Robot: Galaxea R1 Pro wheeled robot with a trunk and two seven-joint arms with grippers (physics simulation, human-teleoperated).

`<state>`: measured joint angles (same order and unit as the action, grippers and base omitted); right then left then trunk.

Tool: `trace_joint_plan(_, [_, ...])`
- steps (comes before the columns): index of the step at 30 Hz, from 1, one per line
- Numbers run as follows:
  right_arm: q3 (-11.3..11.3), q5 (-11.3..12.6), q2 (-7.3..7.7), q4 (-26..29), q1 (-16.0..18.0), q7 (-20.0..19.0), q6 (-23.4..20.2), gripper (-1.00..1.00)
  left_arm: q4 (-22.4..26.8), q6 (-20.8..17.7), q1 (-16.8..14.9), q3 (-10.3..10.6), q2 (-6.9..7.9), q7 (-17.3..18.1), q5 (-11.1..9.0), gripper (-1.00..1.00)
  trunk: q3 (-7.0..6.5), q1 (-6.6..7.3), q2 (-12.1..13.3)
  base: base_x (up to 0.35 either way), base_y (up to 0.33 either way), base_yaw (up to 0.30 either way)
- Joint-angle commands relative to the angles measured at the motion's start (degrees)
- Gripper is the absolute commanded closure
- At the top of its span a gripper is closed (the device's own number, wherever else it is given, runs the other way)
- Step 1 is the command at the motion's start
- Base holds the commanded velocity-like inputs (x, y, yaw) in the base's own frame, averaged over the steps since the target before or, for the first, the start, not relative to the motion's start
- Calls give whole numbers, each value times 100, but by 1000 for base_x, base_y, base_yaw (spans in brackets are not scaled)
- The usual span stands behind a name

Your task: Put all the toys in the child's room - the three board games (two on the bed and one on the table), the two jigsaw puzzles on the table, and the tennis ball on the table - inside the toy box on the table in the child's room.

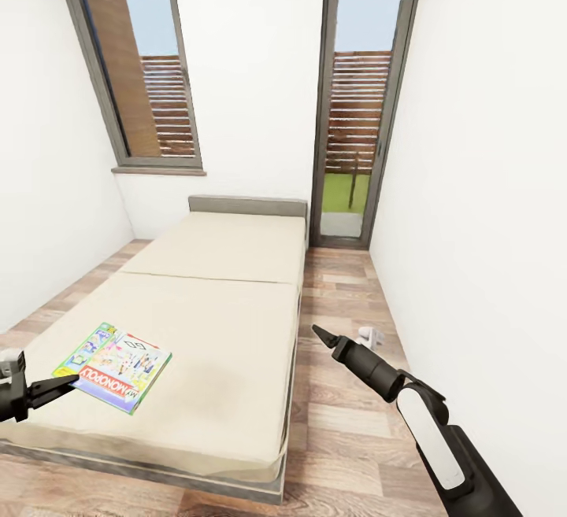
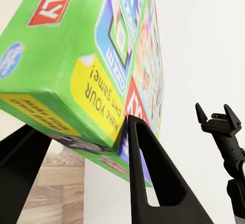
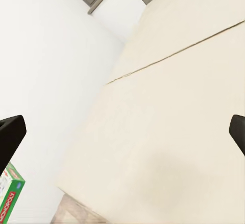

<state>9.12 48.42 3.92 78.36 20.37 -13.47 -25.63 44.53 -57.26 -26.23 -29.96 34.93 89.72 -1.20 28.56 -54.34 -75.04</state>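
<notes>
One board game (image 1: 116, 367) shows in the head view, a green-edged box with a red Monopoly banner, lifted above the beige mattress of the bed (image 1: 220, 297) in the lower left of the frame. The left gripper (image 1: 61, 388) enters at the lower left edge; its dark fingertips reach the box's near left corner, and whether they pinch it cannot be told from this view. The right gripper (image 1: 319, 334) sits in the lower right, over the wood-plank floor (image 1: 346, 391) beside the bed, its tip pointing up and left; how far its fingers are spread cannot be told here. A grey headboard (image 1: 246, 205) closes the far end of the bed at centre. Two tall grey-framed windows (image 1: 142, 60) stand in the upper part of the frame.

Left wrist view: the board game (image 2: 92, 55) occupies the upper left and centre, seen close and tilted. Two black fingers (image 2: 153, 183) rise from the bottom edge, one on each side of the box's lower corner, closed on it. The right gripper (image 2: 218, 119) shows at the right edge, its two fingertips spread apart.

Right wrist view: two black fingertips (image 3: 10, 137) sit at the left and right edges, wide apart, nothing between them. The mattress (image 3: 173, 121) runs across centre and right. A green corner of the board game (image 3: 10, 196) shows at lower left.
</notes>
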Motion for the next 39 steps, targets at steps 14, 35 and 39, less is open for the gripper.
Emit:
trace_joint_plan(14, [2, 19, -2, 4, 2, 2, -21, -100, -1, -57, -5, -1, 2, 28, 14, 100, -246, 308, 560, 0, 0, 287])
trace_joint_plan(35, [11, 12, -13, 4, 2, 10, -21, -100, 0, -57, -2, -1, 0, 28, 14, 100, -623, 769, 1402, 0, 0, 134])
trace_joint_plan(39, [11, 10, -20, 4, 2, 11, -20, -100, -1, -57, -3, -1, -3, 28, 14, 100, -696, 857, 1562, 0, 0, 288])
